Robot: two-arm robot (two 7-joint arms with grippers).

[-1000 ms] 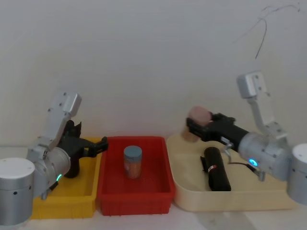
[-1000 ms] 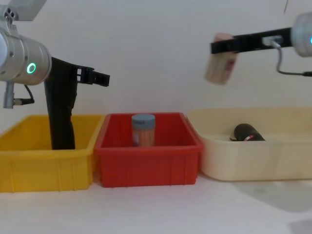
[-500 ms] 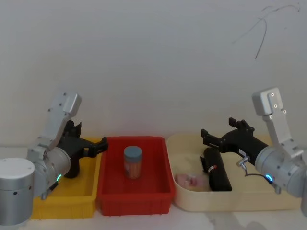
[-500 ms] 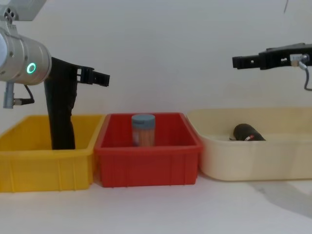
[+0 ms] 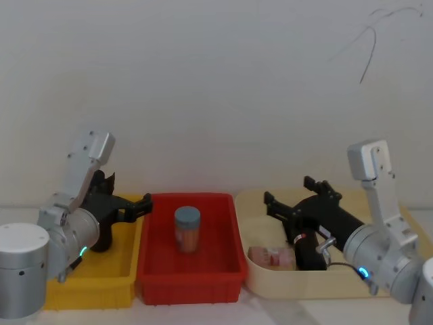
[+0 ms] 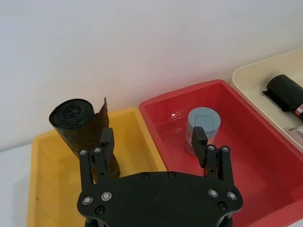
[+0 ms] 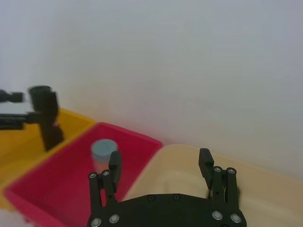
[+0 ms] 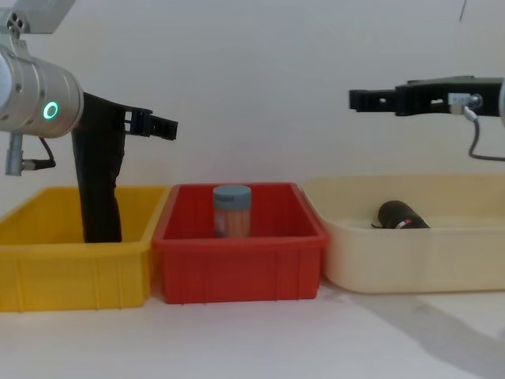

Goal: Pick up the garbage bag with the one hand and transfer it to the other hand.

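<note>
Three bins stand in a row on the table (image 8: pixel 252 339): a yellow bin (image 8: pixel 71 260), a red bin (image 8: pixel 237 268) and a cream tray (image 8: pixel 410 260). The garbage bag (image 5: pixel 306 238), a black roll with a red-and-white band, lies in the cream tray, below and just behind the fingertips of the right gripper (image 5: pixel 285 201), whose fingers (image 7: pixel 115 163) are spread wide with nothing between them. That gripper hangs above the tray, pointing toward the red bin. A small pinkish jar (image 5: pixel 270 256) lies in the tray beside the roll. The left gripper (image 8: pixel 162 125) hovers above the yellow bin, fingers (image 6: pixel 107 140) also wide apart and empty. A second black roll (image 6: pixel 84 127) stands upright in the yellow bin, just beyond the left fingers. A jar with a blue-grey lid (image 5: pixel 187 229) stands in the red bin, ahead of the left fingertips.
</note>
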